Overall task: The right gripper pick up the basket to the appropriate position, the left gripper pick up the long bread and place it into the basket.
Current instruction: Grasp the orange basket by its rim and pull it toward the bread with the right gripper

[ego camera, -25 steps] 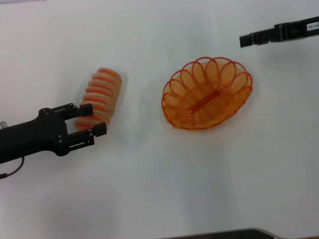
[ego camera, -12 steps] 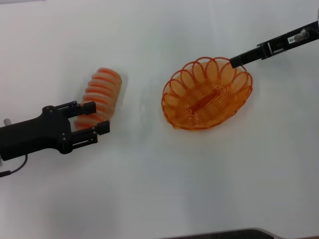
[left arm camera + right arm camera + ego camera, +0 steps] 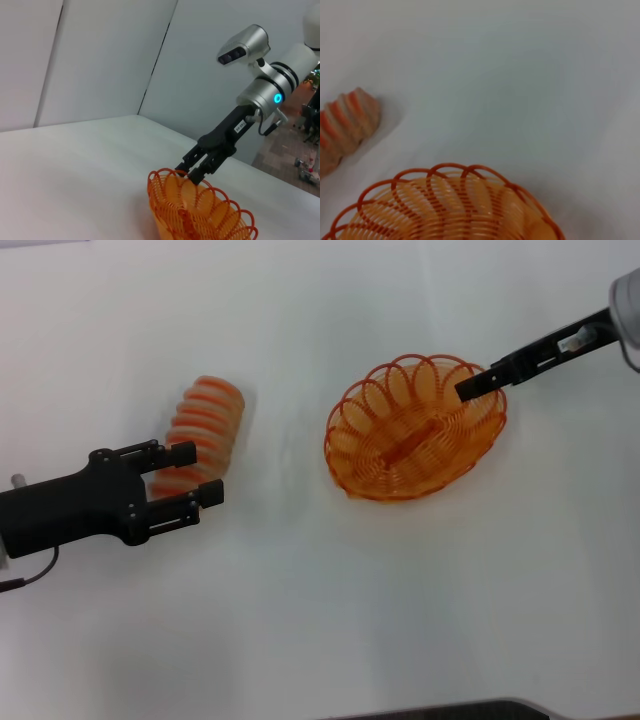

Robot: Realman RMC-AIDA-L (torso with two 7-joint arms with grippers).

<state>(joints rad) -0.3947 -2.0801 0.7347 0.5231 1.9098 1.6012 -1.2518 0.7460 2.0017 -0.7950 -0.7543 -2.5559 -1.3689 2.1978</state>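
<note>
Down came my right hand (image 3: 468, 388) to the basket (image 3: 412, 430) rim, fingers open. Basket sits mid-surface, light and stiff; I'd pinch a rim loop. Left hand (image 3: 193, 476), open, hovers over the long bread (image 3: 205, 418).

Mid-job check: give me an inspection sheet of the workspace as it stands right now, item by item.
Surface: white table, bare apart from the job's things.
Basket: orange wire basket upright on the table, nothing inside.
Long bread: long bread lying on the table, apart from the basket.
Clutter: nothing seen.
Left gripper: left gripper open, fingers above the bread's near end.
Right gripper: right gripper at the basket's far rim; fingers open.
Cables: thin dark cable under the left arm.
Surroundings: pale wall panels behind the table.
</note>
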